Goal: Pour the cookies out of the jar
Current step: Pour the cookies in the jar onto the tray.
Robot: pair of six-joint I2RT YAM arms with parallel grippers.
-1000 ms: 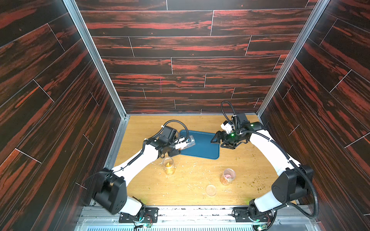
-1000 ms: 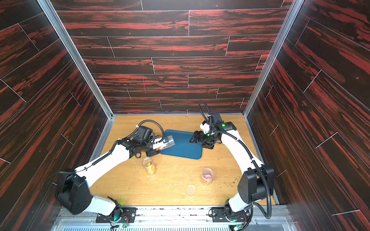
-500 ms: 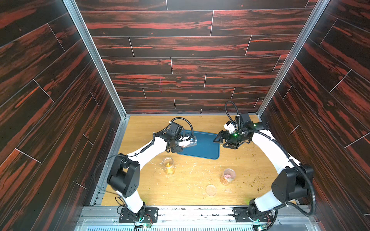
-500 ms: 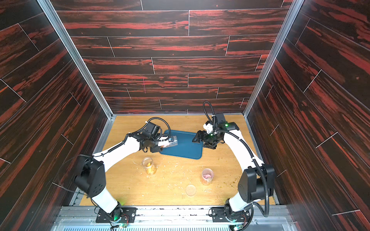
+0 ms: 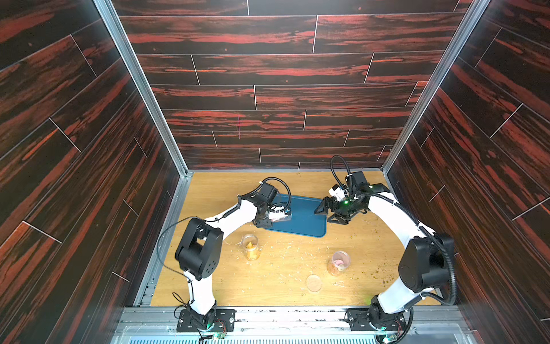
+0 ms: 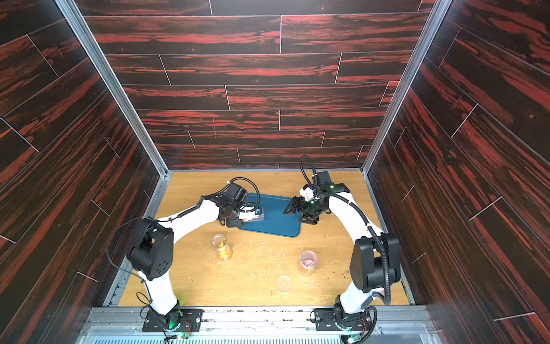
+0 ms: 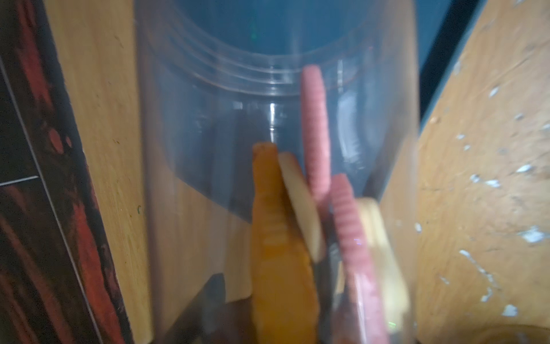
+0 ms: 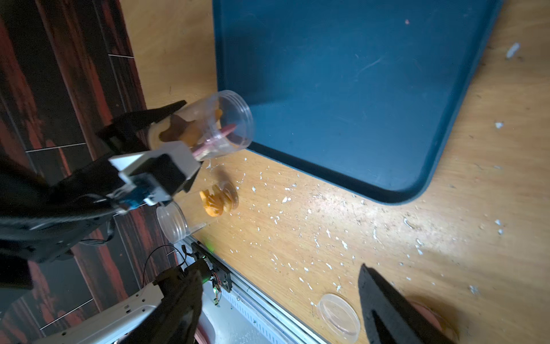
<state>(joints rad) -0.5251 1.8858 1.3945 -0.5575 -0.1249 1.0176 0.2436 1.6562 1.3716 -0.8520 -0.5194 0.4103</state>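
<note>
Gripping a clear jar (image 8: 220,122) near its base, the left hand (image 5: 275,217) is clamped on it and holds it tipped onto its side. The jar's open mouth faces the worktop's right edge and hangs over the front-left corner of a blue tray (image 5: 303,222). The tray lies flat toward the back edge of the worktop (image 5: 282,268), about midway between the left and right edges.

The cookies (image 7: 315,134) are inside the jar. In the left wrist view they stand on edge: two pink ones, an orange one and two pale ones. The longer pink one reaches almost to the threaded neck, and the rest sit nearer the base. The right wrist view also shows a brown shape against the jar wall, though what it is cannot be told.

The right hand (image 5: 326,214) hovers over the tray's right edge with its fingers apart, holding nothing and pointing toward the jar.

A second jar (image 5: 250,248) stands upright and open on the worktop just in front of the tray's front-left corner, with orange cookies in it. A third jar (image 5: 339,262) with pink cookies stands nearer the front-right corner of the worktop. A clear lid (image 5: 313,283) lies flat just beside it, toward the front edge. Pale crumbs (image 8: 297,208) are scattered over the worktop in front of the tray.
</note>
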